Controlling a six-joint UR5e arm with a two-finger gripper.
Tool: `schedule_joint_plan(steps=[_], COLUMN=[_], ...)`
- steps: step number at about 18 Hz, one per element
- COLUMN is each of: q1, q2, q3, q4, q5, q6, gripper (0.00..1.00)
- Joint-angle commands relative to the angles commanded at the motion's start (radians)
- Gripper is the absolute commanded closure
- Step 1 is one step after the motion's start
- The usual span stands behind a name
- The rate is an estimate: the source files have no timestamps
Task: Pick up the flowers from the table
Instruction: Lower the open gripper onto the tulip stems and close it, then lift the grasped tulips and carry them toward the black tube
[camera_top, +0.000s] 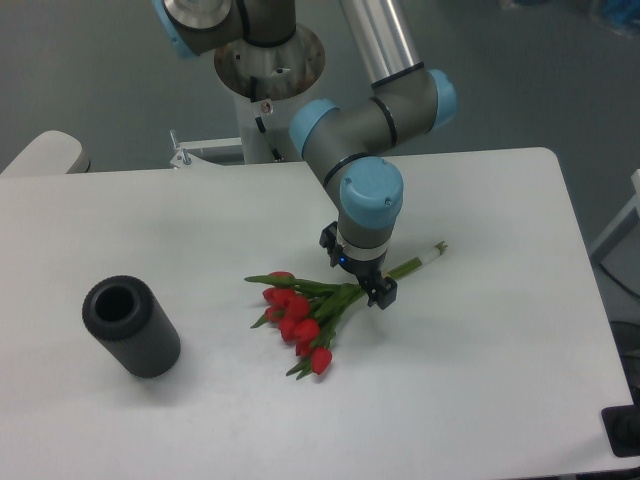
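The flowers (300, 312) lie flat on the white table (480, 390) near its middle, red buds toward the front left and green stems running up to the right, their pale tips at the far end. My gripper (357, 268) points straight down over the stems, just right of the buds. It is open, with one finger on each side of the stems, low near the tabletop. The arm's wrist hides the part of the stems right under it.
A dark grey cylinder (131, 327) stands upright at the table's left, its hollow end facing up. The robot's base (268, 70) stands behind the table's far edge. A pale rounded object (45, 153) sits off the back left corner.
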Motion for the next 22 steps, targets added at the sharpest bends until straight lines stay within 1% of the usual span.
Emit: schedule_joint_plan(steps=[4,5,6,7,8,9,11,13,18,20,21,22], q1=[-0.009,-0.011,-0.011,-0.011,-0.009,-0.009,-0.009,-0.009,-0.006,-0.009,-0.02,-0.04], q2=[-0.017,-0.018,-0.023,-0.023,-0.022,-0.022,-0.022,-0.022,-0.014,-0.006,-0.005,-0.003], q3=[-0.008,-0.009,-0.009,-0.005,0.0,0.004,0.008,0.012,0.041,0.081,0.11,0.15], q4=[0.034,0.039,0.039,0.039,0.039,0.039,0.039,0.039,0.031,0.02,0.017,0.002], q5=[-0.003,-0.003,-0.003,-0.003,-0.003,-0.003,-0.003,-0.003,-0.006,-0.006,-0.021,-0.055], q6=[-0.008,-0.008,-0.006,0.0,0.003,0.004,0.008,0.008,0.012,0.012,0.012,0.012], gripper=[0.0,0.08,0.22,0.41,0.53,0.61,0.7,0.75,0.75,0.75,0.75,0.75])
